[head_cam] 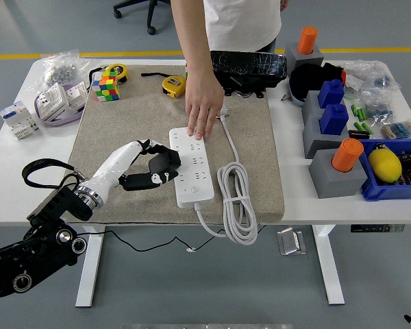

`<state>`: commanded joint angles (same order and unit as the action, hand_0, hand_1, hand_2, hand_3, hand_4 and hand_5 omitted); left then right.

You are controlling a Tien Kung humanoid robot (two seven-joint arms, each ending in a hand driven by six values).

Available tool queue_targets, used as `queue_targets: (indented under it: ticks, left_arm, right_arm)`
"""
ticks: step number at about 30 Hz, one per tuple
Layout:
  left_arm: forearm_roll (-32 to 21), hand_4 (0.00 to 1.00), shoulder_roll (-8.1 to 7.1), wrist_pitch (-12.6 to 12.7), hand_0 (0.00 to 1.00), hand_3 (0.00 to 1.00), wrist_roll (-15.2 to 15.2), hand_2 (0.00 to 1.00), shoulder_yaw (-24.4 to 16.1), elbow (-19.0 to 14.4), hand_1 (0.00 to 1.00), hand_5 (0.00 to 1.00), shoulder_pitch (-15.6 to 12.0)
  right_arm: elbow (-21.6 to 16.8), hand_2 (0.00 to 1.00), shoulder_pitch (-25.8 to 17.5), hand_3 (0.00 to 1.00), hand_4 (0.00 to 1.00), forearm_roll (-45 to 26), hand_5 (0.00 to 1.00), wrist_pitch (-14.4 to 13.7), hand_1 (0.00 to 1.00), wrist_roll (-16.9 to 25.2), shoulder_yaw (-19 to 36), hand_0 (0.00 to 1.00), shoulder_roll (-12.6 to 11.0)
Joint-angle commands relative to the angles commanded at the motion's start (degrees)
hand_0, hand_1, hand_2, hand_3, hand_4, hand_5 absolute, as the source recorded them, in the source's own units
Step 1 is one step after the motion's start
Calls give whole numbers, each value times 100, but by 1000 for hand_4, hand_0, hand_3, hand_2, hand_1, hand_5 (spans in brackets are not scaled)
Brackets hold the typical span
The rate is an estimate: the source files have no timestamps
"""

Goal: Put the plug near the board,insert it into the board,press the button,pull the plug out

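Observation:
A white power strip (192,167) lies on the beige mat (123,116), its cord coiled to the right. My left hand (151,152) reaches in from the lower left, its fingers curled on a black plug (164,163) that sits right against the strip's left edge. From the far side of the table, a person's hand (204,110) presses flat on the strip's far end. My right arm is out of view.
A Rubik's cube (104,88) and two tape measures (172,85) lie along the mat's far edge. A black case (248,67) sits at the back. Grey blocks (335,168) with orange and blue pegs and a blue bin (397,188) fill the right side.

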<state>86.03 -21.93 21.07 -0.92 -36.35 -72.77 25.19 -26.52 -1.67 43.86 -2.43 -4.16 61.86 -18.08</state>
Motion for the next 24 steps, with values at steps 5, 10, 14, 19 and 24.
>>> queue_targets:
  ticks: [5, 10, 14, 19, 24]
  left_arm:
    - [-23, 839, 31, -64, 771, 704, -52, 766, 102, 11, 785, 527, 41]
    - [-37, 824, 59, -116, 773, 687, -96, 759, 182, 2, 782, 523, 105]
    - [-44, 813, 78, -136, 766, 681, -86, 756, 207, -4, 778, 527, 181]
    - [-54, 806, 107, -194, 765, 676, -82, 750, 271, -17, 772, 529, 296]
    - [-78, 806, 147, -220, 765, 676, -76, 750, 338, -16, 772, 529, 368]
  right_arm:
    - [2, 636, 8, 564, 977, -12, 578, -3, 662, 3, -32, 613, -9]
    - [1, 635, 10, 564, 977, -19, 578, -4, 662, 3, -60, 613, -20]
    - [-1, 634, 14, 564, 977, -22, 579, -2, 663, 2, -73, 613, -31]
    - [-3, 634, 11, 564, 977, -26, 579, -5, 663, 3, -60, 612, -30]
    - [-4, 634, 5, 564, 977, -23, 579, -1, 663, 0, -50, 612, -31]
